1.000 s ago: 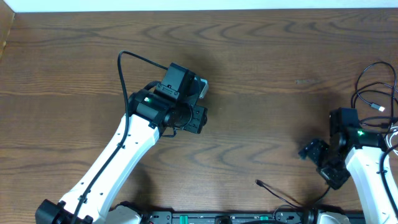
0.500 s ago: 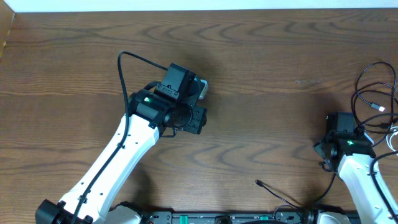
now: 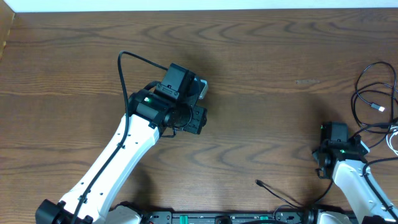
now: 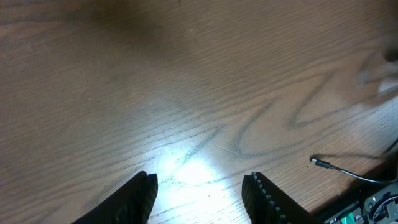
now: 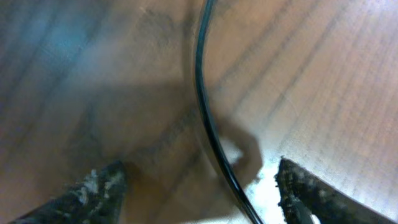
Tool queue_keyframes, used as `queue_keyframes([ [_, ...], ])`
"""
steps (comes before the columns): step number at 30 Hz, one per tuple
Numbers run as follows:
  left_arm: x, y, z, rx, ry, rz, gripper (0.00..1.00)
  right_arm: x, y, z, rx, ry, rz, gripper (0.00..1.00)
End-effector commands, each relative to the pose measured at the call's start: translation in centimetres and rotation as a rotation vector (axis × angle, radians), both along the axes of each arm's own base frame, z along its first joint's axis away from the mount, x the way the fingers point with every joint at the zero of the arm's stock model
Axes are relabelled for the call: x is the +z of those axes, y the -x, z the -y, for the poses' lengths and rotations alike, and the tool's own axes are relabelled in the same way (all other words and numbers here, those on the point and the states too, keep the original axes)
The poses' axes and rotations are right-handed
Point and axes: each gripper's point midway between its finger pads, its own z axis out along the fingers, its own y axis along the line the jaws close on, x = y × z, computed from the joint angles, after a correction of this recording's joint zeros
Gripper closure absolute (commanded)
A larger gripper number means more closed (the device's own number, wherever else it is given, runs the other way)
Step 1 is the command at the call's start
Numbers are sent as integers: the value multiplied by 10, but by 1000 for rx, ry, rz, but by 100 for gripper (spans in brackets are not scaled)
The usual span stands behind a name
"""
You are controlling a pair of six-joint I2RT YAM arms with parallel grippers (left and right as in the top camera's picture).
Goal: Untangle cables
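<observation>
progress: early, nothing separated | cables [image 3: 377, 107] bunched at table [image 3: 261, 62] right edge | my right gripper [image 5: 199, 175] open, straddling black cable [image 5: 200, 93], no grip | left gripper [image 4: 200, 182] open, empty, mid-table | all untangling left

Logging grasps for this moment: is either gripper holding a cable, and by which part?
Nothing is held. The left gripper stands open and empty over the table. The right gripper has its fingers apart on either side of a black cable, not pinching it.
</observation>
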Motion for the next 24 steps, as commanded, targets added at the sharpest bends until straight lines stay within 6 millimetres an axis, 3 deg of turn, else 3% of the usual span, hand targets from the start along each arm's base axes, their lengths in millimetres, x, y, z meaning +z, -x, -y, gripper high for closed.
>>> queue_keyframes([
  [1,5,-4,-1,15,2,11,50,-23,17,-16,9,-89,-37,36],
  [3,5,-4,-1,15,2,11,50,-28,16,-23,16,-131,-21,44],
  [9,5,-4,-1,15,1,10,50,-40,21,-33,29,-188,-7,45],
  [20,5,-4,-1,15,1,10,50,-46,23,-57,55,-324,-12,79],
  [24,5,-4,-1,15,1,10,50,-48,29,-62,55,-351,-37,82],
])
